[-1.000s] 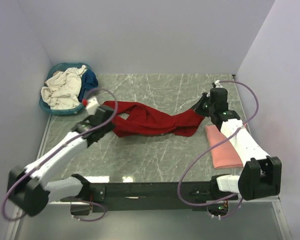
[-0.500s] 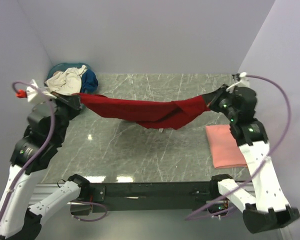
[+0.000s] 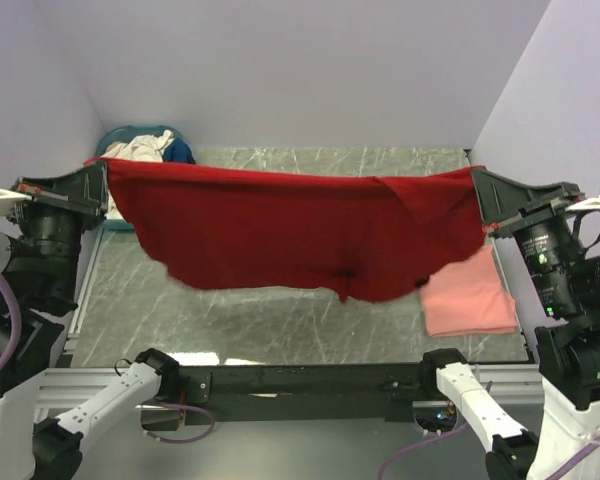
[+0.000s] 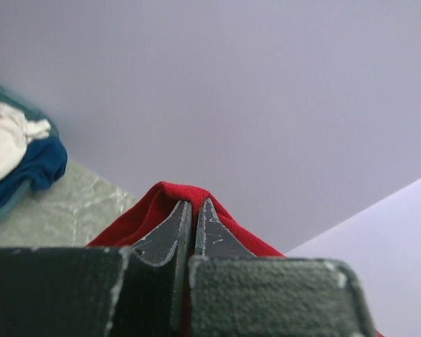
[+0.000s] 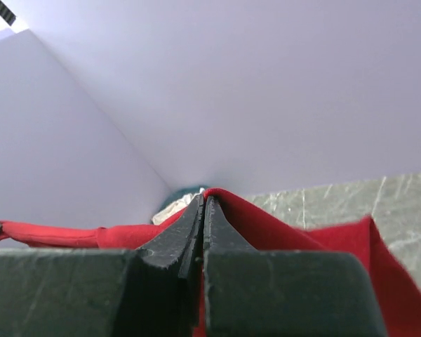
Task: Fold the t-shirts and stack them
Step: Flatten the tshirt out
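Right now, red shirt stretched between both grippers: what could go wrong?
1. The left gripper and right gripper each pinch only a thin edge of the red shirt, so it could slip out.
2. Its hem hangs by the pink shirt, already folded, and might drag it when lowered.

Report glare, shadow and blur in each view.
Top external: sharp, white glare patches on the table near its front edge. Left wrist: the left gripper, shut on the red shirt, slightly soft up close. Right wrist: the right gripper likewise.
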Tool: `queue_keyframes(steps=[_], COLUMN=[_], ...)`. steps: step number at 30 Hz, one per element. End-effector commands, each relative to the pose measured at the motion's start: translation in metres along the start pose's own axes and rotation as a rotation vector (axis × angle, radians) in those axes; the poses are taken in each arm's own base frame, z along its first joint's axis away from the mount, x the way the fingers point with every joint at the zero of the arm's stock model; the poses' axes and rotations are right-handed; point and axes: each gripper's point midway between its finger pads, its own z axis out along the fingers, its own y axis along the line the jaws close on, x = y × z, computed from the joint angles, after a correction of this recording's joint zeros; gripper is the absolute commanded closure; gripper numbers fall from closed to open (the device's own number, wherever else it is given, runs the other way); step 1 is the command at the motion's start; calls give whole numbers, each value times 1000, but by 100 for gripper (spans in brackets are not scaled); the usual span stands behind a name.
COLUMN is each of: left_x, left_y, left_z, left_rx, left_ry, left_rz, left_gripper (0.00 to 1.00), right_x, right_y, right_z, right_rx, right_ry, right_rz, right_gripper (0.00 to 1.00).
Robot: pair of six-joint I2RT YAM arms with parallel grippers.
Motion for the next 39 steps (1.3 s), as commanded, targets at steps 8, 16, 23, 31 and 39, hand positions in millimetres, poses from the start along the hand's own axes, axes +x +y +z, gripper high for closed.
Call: queue_keyframes(steps=[8,16,23,31,39], left_x=[18,22,3,27,160], left_y=[-14,-23,-30,36,168], left_z=[97,224,300,305,260], left_rx=[-72,11,105,42,-219], left_ry=[-163,-175,-180,-92,228], left_rz=[117,88,73,41,-56], left_gripper=[99,99,99,99,99], right_x=[7,-5,-70,-33,160], right_y=[-24,-43,-30,-57,-157], right_z=[112,216,262,247,197], right_rx=[41,17,-60,-27,154], right_ry=[14,-24,-165,-135,227], right_rz=[5,2,-23,26,278], right_gripper=[100,100,100,100,100])
